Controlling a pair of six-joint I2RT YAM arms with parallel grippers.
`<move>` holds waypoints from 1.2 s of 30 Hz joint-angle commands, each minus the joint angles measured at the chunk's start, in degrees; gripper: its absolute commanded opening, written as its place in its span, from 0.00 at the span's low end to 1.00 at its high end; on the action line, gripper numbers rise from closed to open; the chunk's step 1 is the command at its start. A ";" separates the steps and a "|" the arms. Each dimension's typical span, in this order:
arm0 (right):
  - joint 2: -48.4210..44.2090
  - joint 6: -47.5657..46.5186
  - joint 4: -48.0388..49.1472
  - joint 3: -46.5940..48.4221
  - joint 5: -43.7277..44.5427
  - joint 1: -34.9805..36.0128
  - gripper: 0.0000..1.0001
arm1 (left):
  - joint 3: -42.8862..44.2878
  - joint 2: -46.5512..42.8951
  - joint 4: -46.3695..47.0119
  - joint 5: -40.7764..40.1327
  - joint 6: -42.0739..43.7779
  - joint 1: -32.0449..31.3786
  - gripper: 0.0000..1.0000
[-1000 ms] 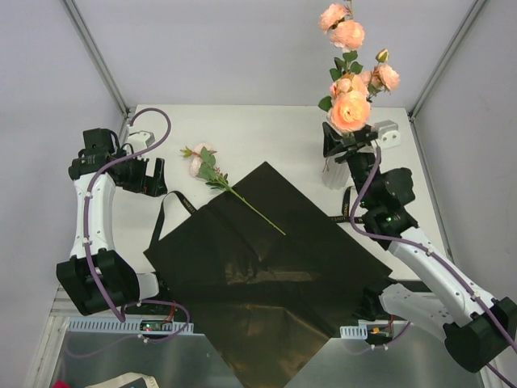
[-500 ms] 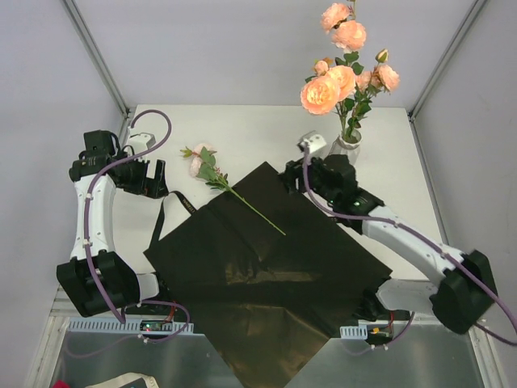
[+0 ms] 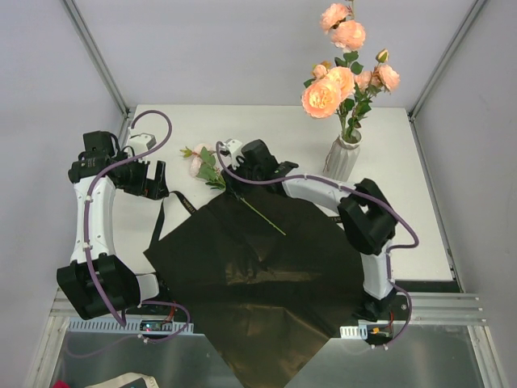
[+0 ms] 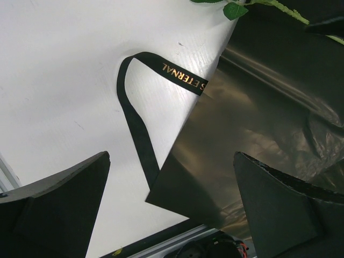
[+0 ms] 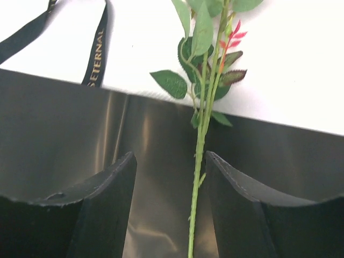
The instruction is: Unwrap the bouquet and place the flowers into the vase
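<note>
A: Right, how is the loose rose (image 3: 212, 172) expected to handle?
B: Judged light, thin-stemmed and springy; bloom end heavier, so some droop is expected. Leaves soft, easily crushed. Hold is best taken on the bare stem below the leaves, where it lies on the black sheet (image 3: 266, 275). Sheet looks glossy, so sliding is likely if the stem is nudged.
A: Fingers?
B: Astride that stem the right gripper (image 5: 170, 164) is set, jaws apart, nothing clamped; no contact can be made out. Over one ribbon (image 4: 183, 79) and sheet edge the left gripper (image 4: 171, 158) is held, spread wide and empty.
A: Location, counts?
B: Rose is lying half on the table (image 3: 275, 129), half on the sheet, bloom toward the far left. One loose rose, one vase (image 3: 342, 157) at far right, well apart. In it the flowers (image 3: 323, 95) already stand: about six blooms and a bud counted; stems cannot be counted. One sheet, two ribbons.
</note>
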 commanded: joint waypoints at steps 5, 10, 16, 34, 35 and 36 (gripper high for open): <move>11.07 -2.52 -10.95 14.08 0.34 -0.26 0.54 | -0.81 -1.04 -1.68 1.55 2.31 0.67 0.99; 15.03 -2.96 -15.26 17.61 1.65 -0.26 0.53 | -1.07 -0.42 -1.60 1.99 2.58 0.76 0.99; 17.49 -3.14 -16.76 19.71 3.33 -0.44 0.52 | -1.51 -0.33 -1.60 2.43 3.01 0.76 0.99; 12.43 -0.68 -16.68 20.42 7.98 -0.26 0.01 | -1.07 -2.97 -1.95 2.26 2.40 0.67 0.99; 11.01 -0.59 -16.06 20.51 8.16 -0.35 0.01 | -1.07 -3.23 -2.12 2.34 2.31 0.67 0.99; 9.43 -0.50 -15.01 20.68 8.51 -0.26 0.01 | -0.98 -3.41 -2.21 2.43 2.31 0.67 0.99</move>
